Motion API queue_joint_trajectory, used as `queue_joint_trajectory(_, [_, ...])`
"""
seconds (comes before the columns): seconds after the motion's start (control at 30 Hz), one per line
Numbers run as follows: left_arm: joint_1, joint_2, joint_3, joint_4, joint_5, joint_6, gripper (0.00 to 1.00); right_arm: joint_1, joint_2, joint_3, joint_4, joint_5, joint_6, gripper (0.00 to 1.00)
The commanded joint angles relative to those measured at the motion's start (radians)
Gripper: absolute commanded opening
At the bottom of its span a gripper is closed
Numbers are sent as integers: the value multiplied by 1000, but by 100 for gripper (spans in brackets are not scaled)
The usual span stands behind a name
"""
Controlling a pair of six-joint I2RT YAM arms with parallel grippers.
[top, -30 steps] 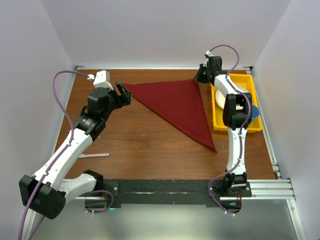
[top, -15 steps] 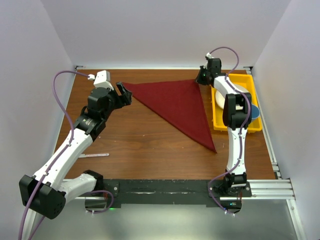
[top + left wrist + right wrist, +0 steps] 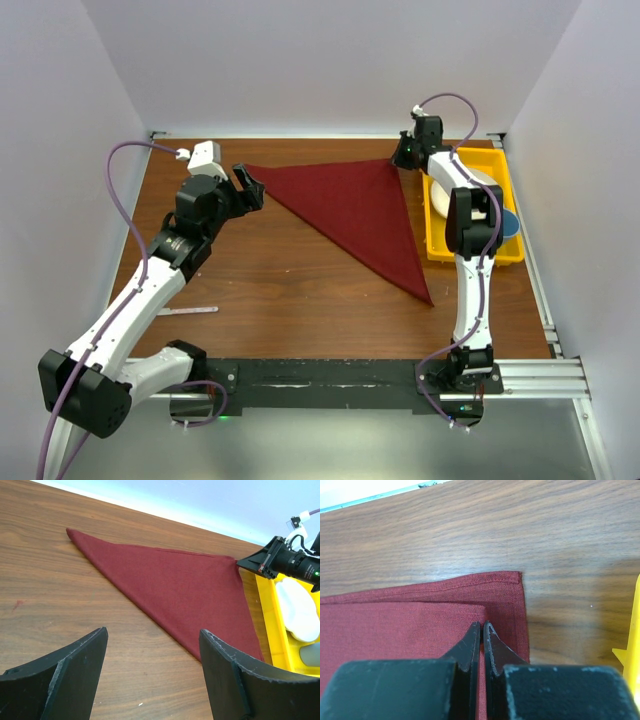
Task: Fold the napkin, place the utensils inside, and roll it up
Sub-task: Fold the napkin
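Observation:
The maroon napkin (image 3: 360, 215) lies flat on the table, folded into a triangle. It also shows in the left wrist view (image 3: 175, 590) and the right wrist view (image 3: 395, 620). My right gripper (image 3: 402, 155) is at its far right corner, its jaws (image 3: 482, 623) pressed together on the edge of the top layer. My left gripper (image 3: 248, 185) is open and empty (image 3: 152, 632), just off the napkin's far left tip. One slim silvery utensil (image 3: 187, 311) lies on the table near the left arm's forearm.
A yellow tray (image 3: 437, 245) stands at the right edge, right of the napkin, holding a white plate (image 3: 480, 195) and a blue cup (image 3: 510, 225). The tray also shows in the left wrist view (image 3: 265, 615). White walls enclose the table.
The right wrist has shifted very slightly at the napkin's far right corner. The napkin and the left arm have not moved.

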Motion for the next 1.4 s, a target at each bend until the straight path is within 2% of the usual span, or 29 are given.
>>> queue_joint_trajectory(0.0, [2,4,3,54,9,-12,79,-6,5,71,18,26,-22,0])
queue_joint_trajectory(0.13, [4,9,5,54,11,-10,79,-7,42,138,-22,37,-33,0])
queue_joint_trajectory(0.47, [2,10,3,54,17,-12,79,-6,62,169,-46,32,-35,1])
queue_joint_trajectory(0.57, [2,23,5,63,18,-13,79,-7,60,187,-69,46,-48,21])
queue_joint_trajectory(0.6, [2,29,3,69,24,-18,79,-7,60,201,-86,52,-56,32])
queue_joint_trajectory(0.67, [2,65,0,109,31,-29,79,-7,64,272,-163,96,-87,44])
queue_joint_trajectory(0.7, [2,87,0,130,46,-45,79,-4,64,304,-201,118,-93,55])
queue_joint_trajectory(0.8, [2,197,42,213,49,-67,76,14,25,356,-339,166,-81,63])
queue_joint_trajectory(0.9, [7,328,94,310,2,-87,67,86,-141,187,-355,253,-30,66])
queue_joint_trajectory(0.93, [13,410,139,328,-2,-92,60,109,-223,74,-343,271,-10,66])
queue_joint_trajectory(1.0, [31,498,199,348,3,-89,55,160,-301,-40,-324,228,63,61])
queue_joint_trajectory(1.03, [41,580,256,347,3,-89,47,172,-374,-160,-283,188,82,60])
queue_joint_trajectory(1.07, [50,621,285,333,6,-90,44,199,-404,-212,-275,169,88,58])
queue_joint_trajectory(1.1, [79,657,313,319,47,-96,41,215,-432,-251,-292,225,89,56])
queue_joint_trajectory(1.13, [93,725,359,310,70,-98,33,227,-462,-326,-312,230,83,56])
queue_joint_trajectory(1.27, [137,843,414,368,90,-49,26,237,-628,-512,-338,213,19,54])
queue_joint_trajectory(1.37, [162,943,496,353,109,-35,20,230,-756,-668,-338,223,40,52])
